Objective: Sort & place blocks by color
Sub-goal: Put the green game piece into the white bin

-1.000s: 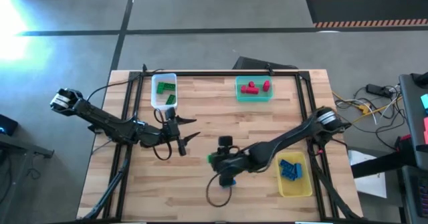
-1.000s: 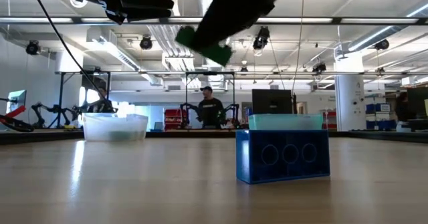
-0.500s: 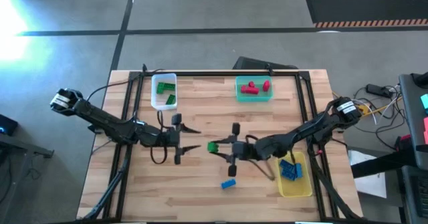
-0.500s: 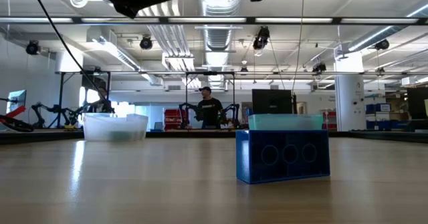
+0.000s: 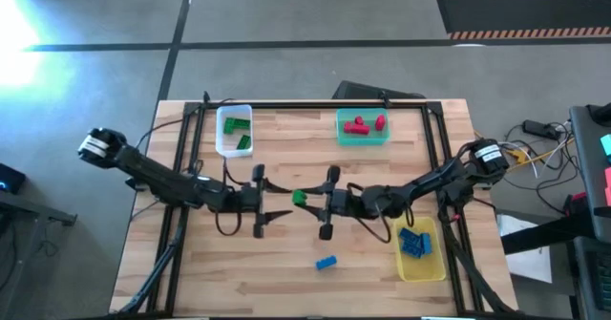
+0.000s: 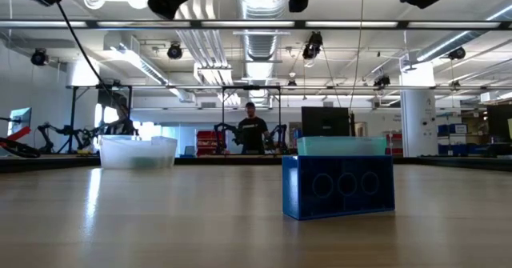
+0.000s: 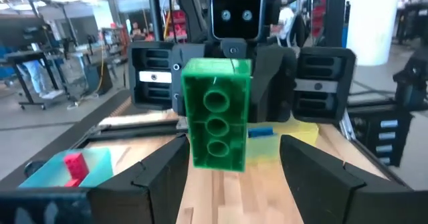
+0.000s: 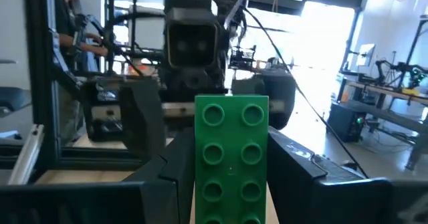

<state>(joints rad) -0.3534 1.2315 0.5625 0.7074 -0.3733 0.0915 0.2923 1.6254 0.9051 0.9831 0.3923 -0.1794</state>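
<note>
Seen from above, a wooden table [image 5: 286, 263] carried three bins along its edges. At the far left, a clear bin [image 5: 234, 129] held green blocks. The left arm reached in toward the table's middle, its left pincer [image 5: 272, 201] spread wide and empty, pointing at the other arm. Directly between the two pincers, raised above the table, hung a green block [image 5: 299, 199]. The right pincer [image 5: 315, 201] was clenched on it, gripping one end, so that the block's long axis stood upright, across the pincer's reach toward the left arm. The block lay just in front of the left pincer's open fingers, near but not touching. It looked like a handover, with the left arm the nearer one to the green bin. A teal bin [image 5: 363, 129] with red blocks sat at the far side. One blue block [image 5: 326, 262] lay loose near the front edge. At the right, a yellow bin [image 5: 420, 246] held blue blocks.
</note>
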